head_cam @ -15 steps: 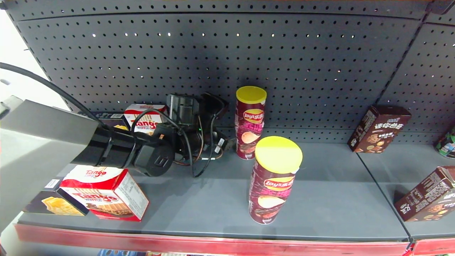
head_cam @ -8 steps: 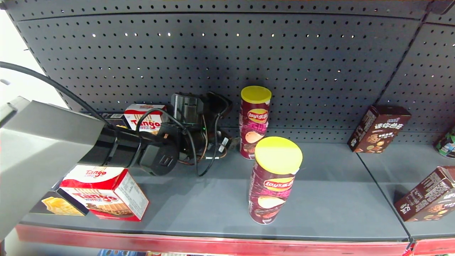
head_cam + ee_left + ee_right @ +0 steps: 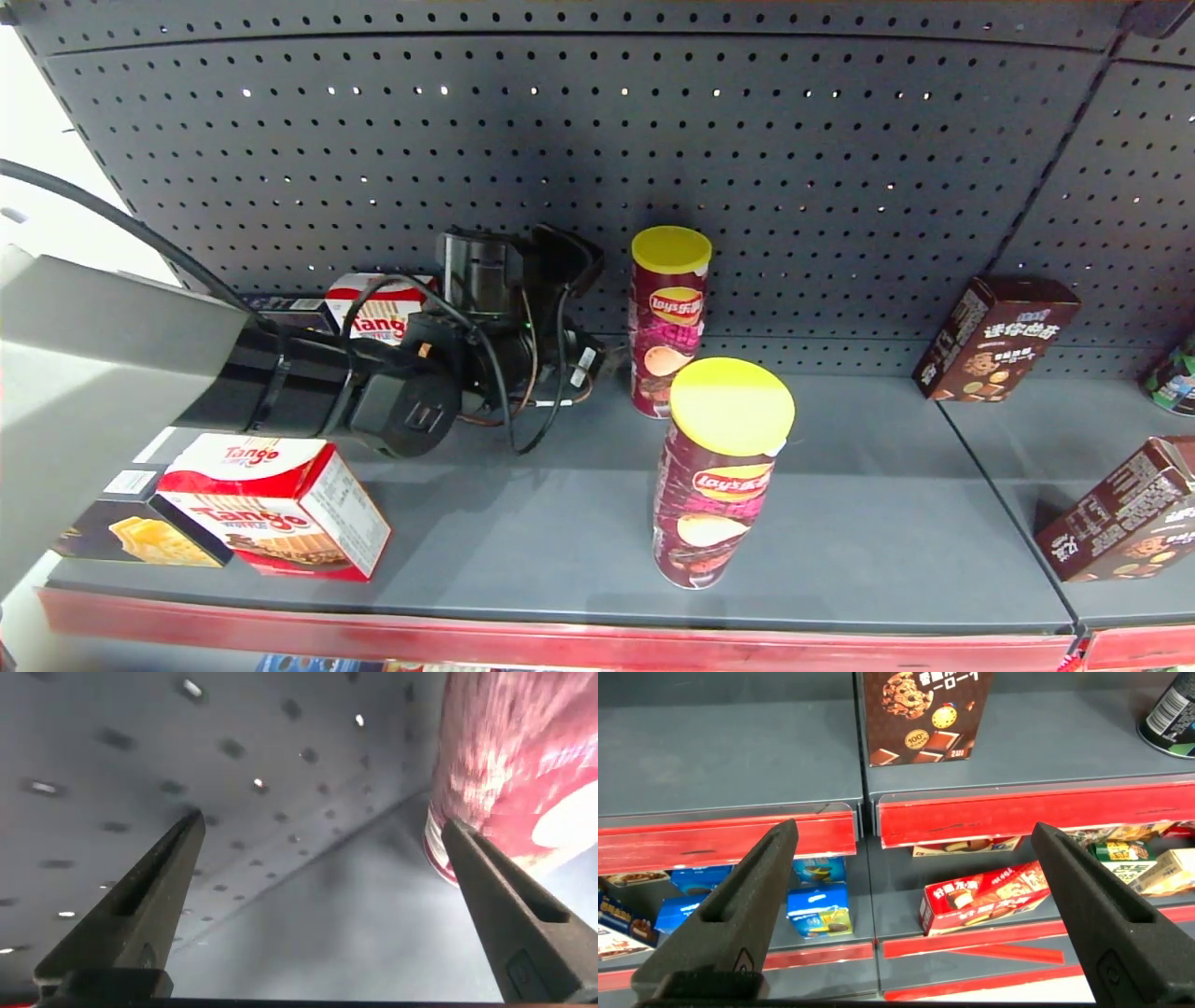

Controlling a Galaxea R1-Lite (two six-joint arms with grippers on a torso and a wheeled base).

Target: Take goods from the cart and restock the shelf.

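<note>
Two maroon chip cans with yellow lids stand upright on the grey shelf (image 3: 868, 532): one at the back by the pegboard (image 3: 668, 317), one nearer the front (image 3: 721, 467). My left arm's wrist (image 3: 495, 317) lies just left of the back can. The left gripper (image 3: 322, 826) is open with only shelf and pegboard between its fingers. The back can (image 3: 523, 775) stands just outside one finger (image 3: 505, 905). My right gripper (image 3: 915, 833) is open and holds nothing, facing the shelf fronts lower down.
Red-and-white wafer boxes sit at the front left (image 3: 280, 509) and behind the arm (image 3: 378, 308), with a dark box (image 3: 140, 532) beside. Brown cookie boxes (image 3: 994, 338) (image 3: 1116, 509) lie on the right. Before the right gripper are a cookie box (image 3: 924, 714) and stocked lower shelves (image 3: 990, 901).
The back can shifted slightly to the right a second ago and has stayed there. The left arm has since drawn back a little to the left, away from it.
</note>
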